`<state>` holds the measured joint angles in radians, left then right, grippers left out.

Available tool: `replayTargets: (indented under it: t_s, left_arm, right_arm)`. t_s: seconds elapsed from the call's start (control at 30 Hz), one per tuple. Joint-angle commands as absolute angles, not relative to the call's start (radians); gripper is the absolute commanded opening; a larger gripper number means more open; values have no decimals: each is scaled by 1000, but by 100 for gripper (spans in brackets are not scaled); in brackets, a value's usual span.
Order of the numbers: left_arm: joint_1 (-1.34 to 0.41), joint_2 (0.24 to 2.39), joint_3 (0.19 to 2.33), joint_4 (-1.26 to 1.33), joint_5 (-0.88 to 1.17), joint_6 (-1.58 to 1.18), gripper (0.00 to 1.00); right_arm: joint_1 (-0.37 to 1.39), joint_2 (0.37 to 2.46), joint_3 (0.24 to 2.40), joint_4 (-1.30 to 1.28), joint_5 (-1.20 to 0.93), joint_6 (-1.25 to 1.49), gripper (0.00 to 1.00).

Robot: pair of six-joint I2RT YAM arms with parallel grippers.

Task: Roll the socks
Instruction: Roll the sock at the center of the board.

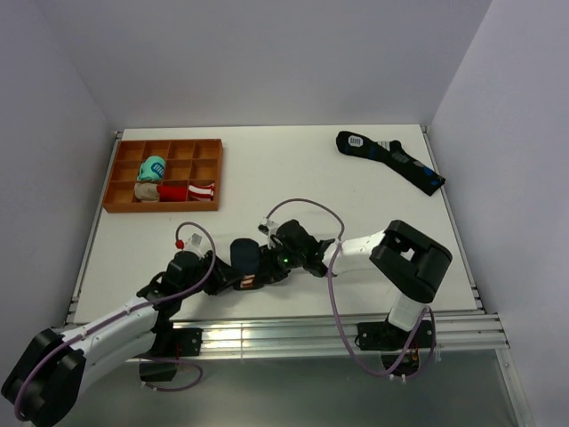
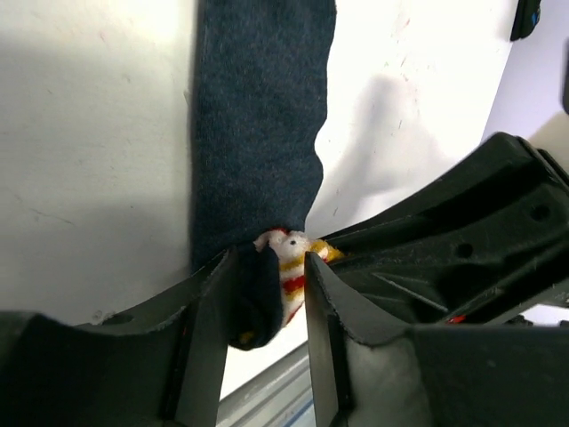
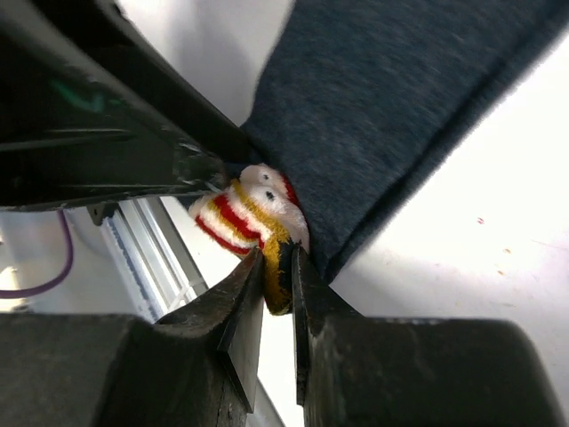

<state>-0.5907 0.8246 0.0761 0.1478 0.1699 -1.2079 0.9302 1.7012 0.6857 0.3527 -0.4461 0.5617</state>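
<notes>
The socks [image 1: 242,252] are a short dark navy pair lying flat near the table's front, between my two grippers. In the left wrist view the socks [image 2: 258,116] stretch away from me, and their end with the red-white-yellow patch [image 2: 289,262] sits between the parted fingers of my left gripper [image 2: 267,285], which is open around it. In the right wrist view my right gripper [image 3: 277,262] is shut on the yellow edge of the patch [image 3: 240,213], with the navy socks [image 3: 400,116] running off to the upper right. Seen from above, the left gripper [image 1: 244,277] and right gripper [image 1: 271,258] meet at that end.
An orange divided tray [image 1: 213,178] at the back left holds a teal bundle [image 1: 153,167], a beige bundle [image 1: 147,190] and a red-white bundle [image 1: 200,190]. A longer dark sock [image 1: 391,160] lies at the back right. The table's metal front rail [image 1: 267,334] runs close below the grippers.
</notes>
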Motion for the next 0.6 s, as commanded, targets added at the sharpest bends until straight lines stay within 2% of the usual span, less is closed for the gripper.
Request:
replayTargets:
  t_s: [0.0, 0.4, 0.57]
  left_arm:
    - [-591, 792, 25, 69, 84, -1149, 43]
    - [-592, 645, 3, 106, 22, -1088, 46]
    - [-594, 580, -32, 161, 34, -1071, 47]
  right_arm:
    - [896, 1733, 739, 125, -494, 575, 5]
    - [853, 1821, 963, -256, -529, 482, 6]
    - [850, 1847, 1041, -340, -520, 442, 6]
